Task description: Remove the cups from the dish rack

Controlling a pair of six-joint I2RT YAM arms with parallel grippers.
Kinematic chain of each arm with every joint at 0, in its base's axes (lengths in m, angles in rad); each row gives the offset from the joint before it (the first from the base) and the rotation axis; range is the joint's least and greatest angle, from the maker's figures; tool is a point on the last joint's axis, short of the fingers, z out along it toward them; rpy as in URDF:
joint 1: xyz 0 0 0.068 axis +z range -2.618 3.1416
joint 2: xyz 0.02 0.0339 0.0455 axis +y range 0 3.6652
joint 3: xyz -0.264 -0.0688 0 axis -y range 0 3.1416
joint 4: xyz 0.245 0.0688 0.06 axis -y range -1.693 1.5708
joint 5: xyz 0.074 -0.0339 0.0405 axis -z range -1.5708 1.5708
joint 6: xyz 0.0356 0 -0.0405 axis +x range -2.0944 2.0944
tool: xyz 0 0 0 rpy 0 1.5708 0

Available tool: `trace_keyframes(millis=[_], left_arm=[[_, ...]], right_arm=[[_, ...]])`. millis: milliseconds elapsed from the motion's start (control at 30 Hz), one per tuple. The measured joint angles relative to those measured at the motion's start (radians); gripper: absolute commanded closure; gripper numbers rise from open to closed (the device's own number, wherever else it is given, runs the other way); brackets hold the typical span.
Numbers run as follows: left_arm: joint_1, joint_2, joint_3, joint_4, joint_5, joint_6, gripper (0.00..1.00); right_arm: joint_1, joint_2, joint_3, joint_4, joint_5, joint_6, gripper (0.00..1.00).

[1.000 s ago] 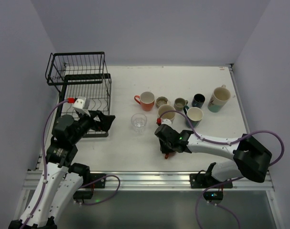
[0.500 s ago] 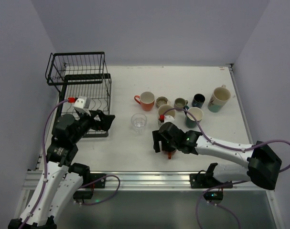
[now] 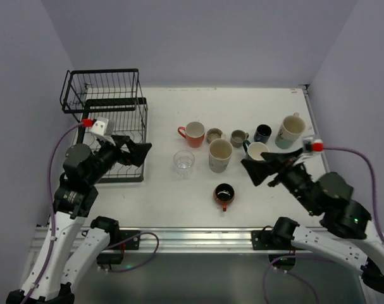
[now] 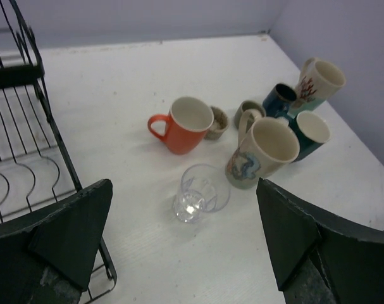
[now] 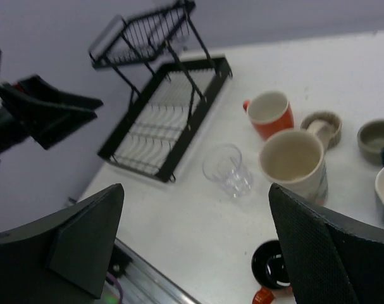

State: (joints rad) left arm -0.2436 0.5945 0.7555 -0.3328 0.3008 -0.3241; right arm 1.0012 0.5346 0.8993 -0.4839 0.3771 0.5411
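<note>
The black wire dish rack stands at the far left, and no cup shows in it. The cups stand on the table: an orange-red mug, two small grey-olive cups, a dark blue one, a tall cream mug, a beige mug, a teal mug and a clear tumbler. A dark cup with an orange handle stands alone nearer the front. My right gripper hangs open and empty, right of that cup. My left gripper is open and empty by the rack's front corner.
The rack's lower slotted tray lies left of my left fingers. A metal rail runs along the table's near edge. Grey walls close in the left, back and right sides.
My right gripper has opened and let go of the dark cup, which now stands on the table. The right arm drew back to the right and up. The left arm rose slightly.
</note>
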Motion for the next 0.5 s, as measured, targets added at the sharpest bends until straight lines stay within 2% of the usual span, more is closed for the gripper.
trace_keyframes(millis=[100,267,500], left_arm=[[0.0,-0.002,0.112,-0.001,0.0,-0.001,0.0],[0.0,-0.046,0.299,0.002,-0.074,0.006,0.0],[0.0,-0.157,0.352,-0.011,-0.203,0.023,0.0]], right_arm=[[-0.002,-0.148,0.071,0.003,0.061,-0.043,0.01],[-0.02,-0.217,0.139,-0.001,0.156,-0.083,0.01],[-0.021,-0.286,0.117,-0.057,0.19,-0.089,0.01]])
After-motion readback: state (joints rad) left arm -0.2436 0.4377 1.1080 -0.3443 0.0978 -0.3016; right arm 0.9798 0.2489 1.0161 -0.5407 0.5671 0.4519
